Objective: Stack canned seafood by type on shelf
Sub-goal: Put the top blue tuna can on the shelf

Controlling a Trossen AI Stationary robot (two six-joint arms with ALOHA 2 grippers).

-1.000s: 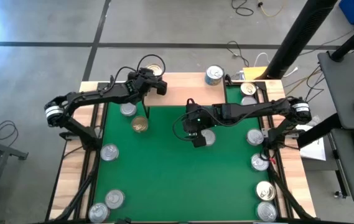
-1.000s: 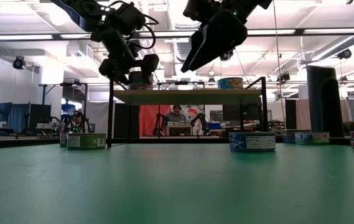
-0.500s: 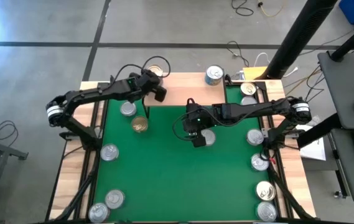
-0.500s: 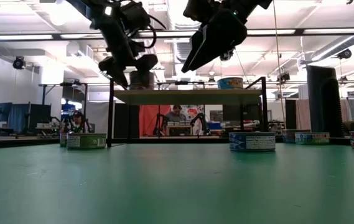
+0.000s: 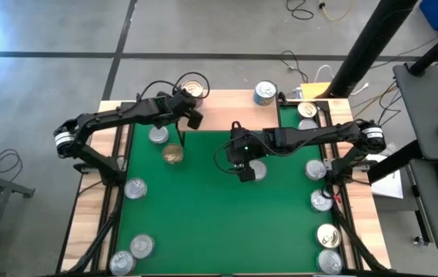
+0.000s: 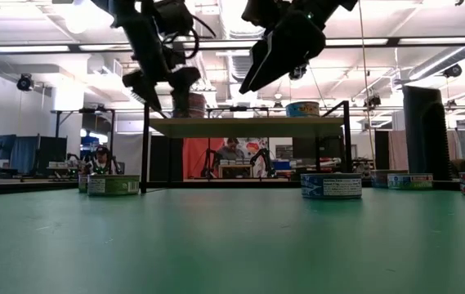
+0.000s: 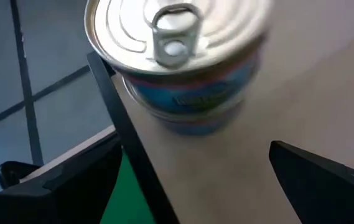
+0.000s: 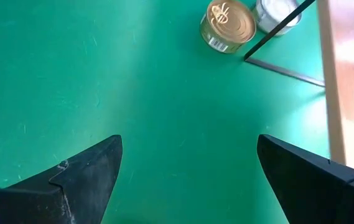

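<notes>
A stack of two blue-sided tins with a silver pull-tab top stands on the left end of the light-wood shelf, also seen as the stack in the low view. My left gripper is open just short of it, fingers apart on either side, touching nothing; it hovers at the shelf's left front corner. A single tin sits on the shelf's right end. My right gripper hangs open above the green mat beside a silver tin.
A gold-topped tin and a silver one rest on the mat by the shelf's black left leg. More tins line the mat's left edge and right edge. People stand in the room behind.
My left gripper has drawn back from the tin stack on the shelf, toward the table's near edge and slightly up and left; the stack stays standing on the board. The right arm has kept still.
</notes>
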